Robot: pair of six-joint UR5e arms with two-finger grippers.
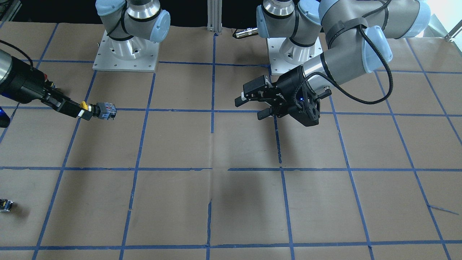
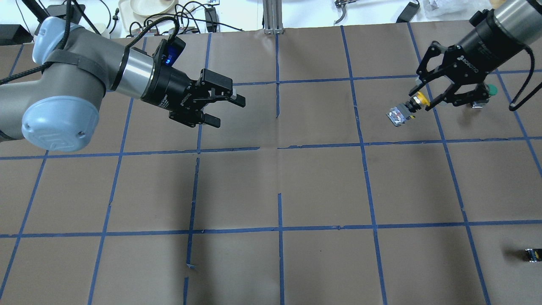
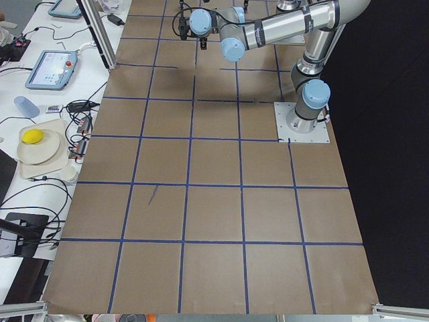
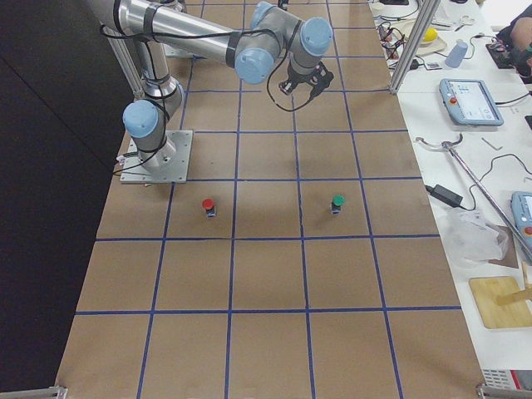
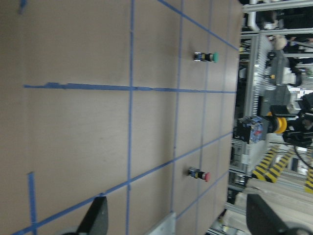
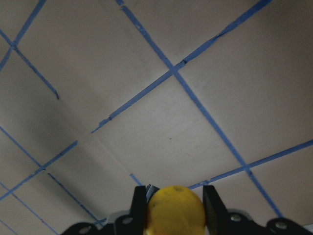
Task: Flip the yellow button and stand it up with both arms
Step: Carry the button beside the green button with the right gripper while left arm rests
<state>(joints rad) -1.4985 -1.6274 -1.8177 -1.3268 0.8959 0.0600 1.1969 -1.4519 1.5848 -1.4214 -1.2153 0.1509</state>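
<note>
My right gripper (image 2: 420, 103) is shut on the yellow button (image 2: 398, 115) by its yellow cap. It holds the button in the air with the grey-black body pointing toward the table's middle. The front view shows the same grip (image 1: 80, 109), with the button's body (image 1: 106, 111) sticking out. In the right wrist view the yellow cap (image 6: 175, 211) sits between the fingers (image 6: 138, 203). My left gripper (image 2: 227, 112) is open and empty, hovering over the table with its jaws facing the right arm. It is several grid squares from the button, which shows in the left wrist view (image 5: 258, 129).
A green-capped button (image 2: 488, 90) stands on the table just behind the right gripper. A red-capped button (image 4: 208, 204) stands near the right arm's base. Brown paper with a blue tape grid (image 2: 279, 148) covers the table.
</note>
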